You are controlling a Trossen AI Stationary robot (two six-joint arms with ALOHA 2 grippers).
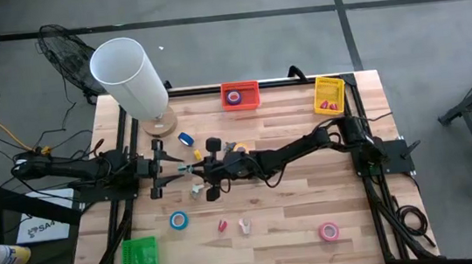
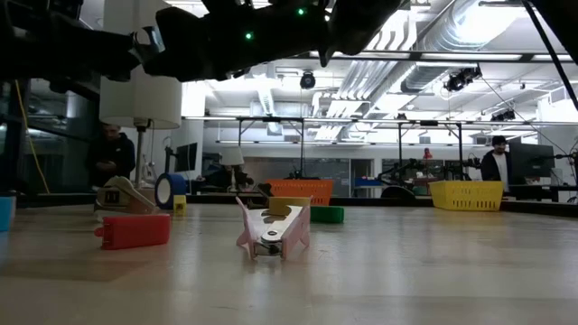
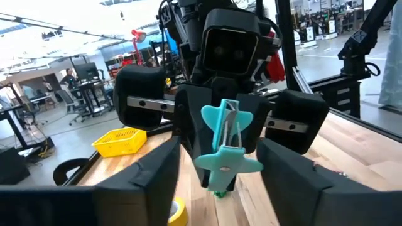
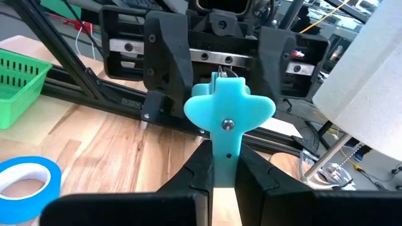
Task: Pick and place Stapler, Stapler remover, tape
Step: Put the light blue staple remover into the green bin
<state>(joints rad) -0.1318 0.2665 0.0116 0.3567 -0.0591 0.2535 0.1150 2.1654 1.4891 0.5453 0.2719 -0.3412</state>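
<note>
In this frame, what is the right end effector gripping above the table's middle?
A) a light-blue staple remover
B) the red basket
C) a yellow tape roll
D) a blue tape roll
A: the right wrist view shows the right end effector shut on the light-blue staple remover, held up facing the left end effector.

Left claw (image 1: 172,168) faces right claw (image 1: 208,172) closely; yellow tape (image 1: 198,155) crowds beside
</note>
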